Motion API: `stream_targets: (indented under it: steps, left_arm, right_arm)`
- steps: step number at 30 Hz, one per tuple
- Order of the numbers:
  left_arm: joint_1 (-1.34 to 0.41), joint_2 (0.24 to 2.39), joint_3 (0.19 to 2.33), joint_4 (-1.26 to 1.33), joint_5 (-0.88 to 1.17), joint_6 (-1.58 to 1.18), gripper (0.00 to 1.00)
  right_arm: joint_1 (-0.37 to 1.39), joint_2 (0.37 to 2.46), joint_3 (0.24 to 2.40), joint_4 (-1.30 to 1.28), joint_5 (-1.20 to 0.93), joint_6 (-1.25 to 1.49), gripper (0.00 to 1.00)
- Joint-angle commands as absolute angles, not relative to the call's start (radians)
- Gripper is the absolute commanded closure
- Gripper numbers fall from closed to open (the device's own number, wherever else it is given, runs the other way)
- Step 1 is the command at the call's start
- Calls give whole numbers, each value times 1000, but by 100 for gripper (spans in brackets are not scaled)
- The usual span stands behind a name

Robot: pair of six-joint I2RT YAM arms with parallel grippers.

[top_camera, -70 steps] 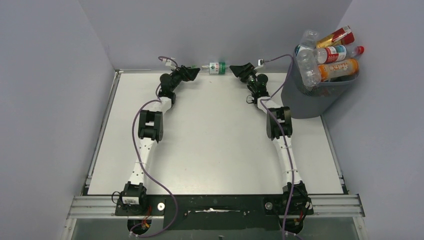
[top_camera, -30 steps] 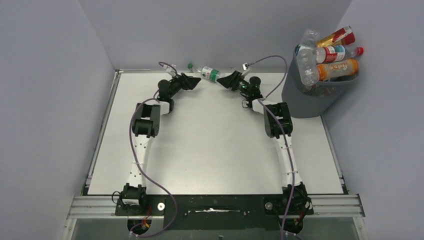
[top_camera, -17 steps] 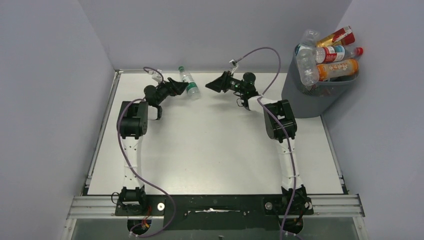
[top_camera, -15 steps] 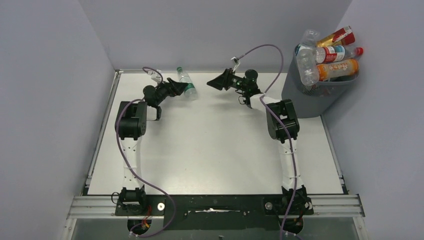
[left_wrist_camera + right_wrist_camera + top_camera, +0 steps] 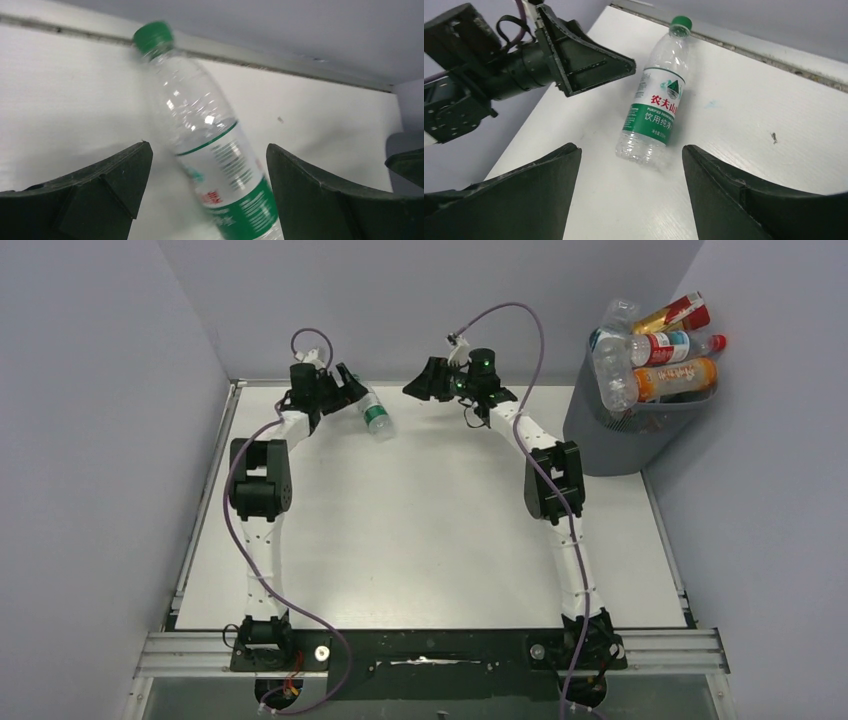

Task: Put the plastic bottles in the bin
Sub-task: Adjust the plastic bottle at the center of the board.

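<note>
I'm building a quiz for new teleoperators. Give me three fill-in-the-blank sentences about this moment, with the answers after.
1. The green-labelled bottle lying on the table has a ___ cap.
2. The right gripper holds nothing; its jaws stand ___.
3. The bin, piled with other bottles, stands at the table's far ___ corner.
Answers: green; open; right.

A white bench [image 5: 430, 540] lies beneath the left tool [image 5: 208, 148] and the right tool [image 5: 630, 152], with grey walls [image 5: 430, 300] rising beyond and to either side of them. A thin metal strip [image 5: 774, 52] edges the bench just past the right tool. Ahead of that tool, to its right, sits a small dark speck [image 5: 773, 137], with a faint blue smudge [image 5: 710, 104] nearer its centre line. An aluminium rail [image 5: 680, 648] crosses well behind both tools.
</note>
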State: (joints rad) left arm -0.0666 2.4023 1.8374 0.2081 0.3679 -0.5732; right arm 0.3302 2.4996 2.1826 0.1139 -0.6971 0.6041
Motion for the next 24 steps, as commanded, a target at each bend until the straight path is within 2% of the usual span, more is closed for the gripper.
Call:
stream_targets:
  steps: [1,10,24]
  left_arm:
    - [-100,2443,1871,-120,232,-491,14]
    - [-149,2436,1895,-140,190,-484,14]
    - [-158,2319,1862,-146,172,-489,14]
  right_arm:
    - [340,2583,2301,-62,-608,560,25]
    - [347,2650,2295,143,-646,653,25]
    - [347,2670,2279,167,-655,651,27]
